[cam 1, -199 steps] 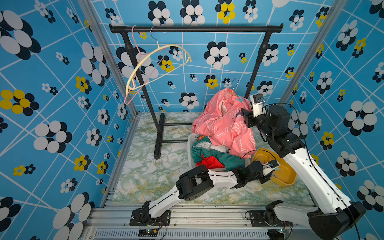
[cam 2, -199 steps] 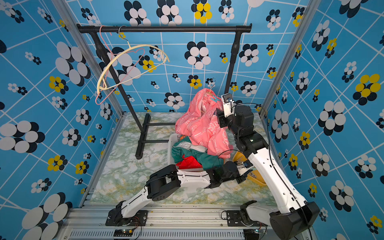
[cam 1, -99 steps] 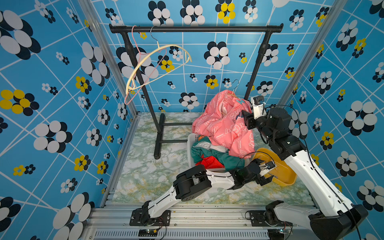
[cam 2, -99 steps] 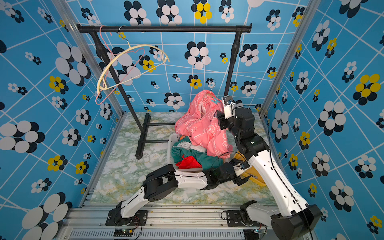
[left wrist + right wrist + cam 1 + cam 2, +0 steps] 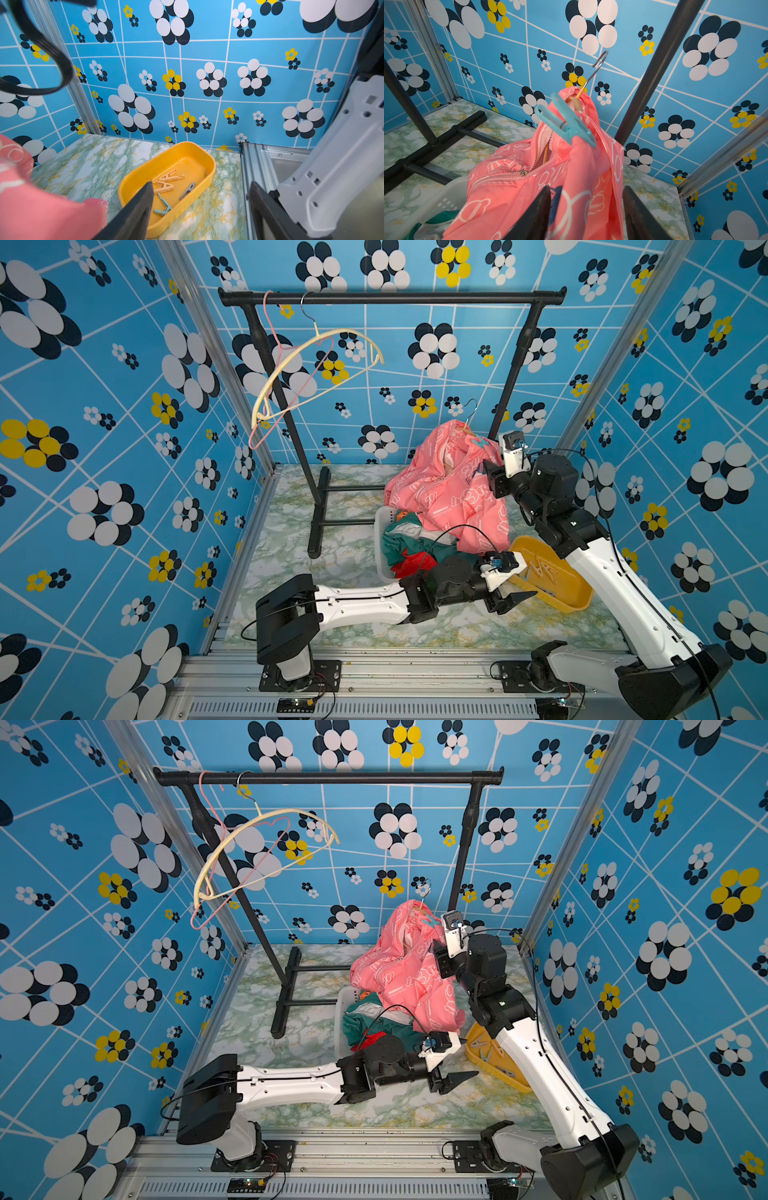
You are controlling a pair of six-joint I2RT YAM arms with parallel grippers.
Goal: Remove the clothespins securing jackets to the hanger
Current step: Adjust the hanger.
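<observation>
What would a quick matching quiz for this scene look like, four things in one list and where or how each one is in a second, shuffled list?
Things:
1. teal clothespin
2. yellow tray
3. cream hanger
4. left gripper

Place or state:
A. bare, hooked on the black rail
B. open and empty
C. clipped on the pink jacket
D. holds loose clothespins

Pairs: 1-C, 2-D, 3-A, 4-B
</observation>
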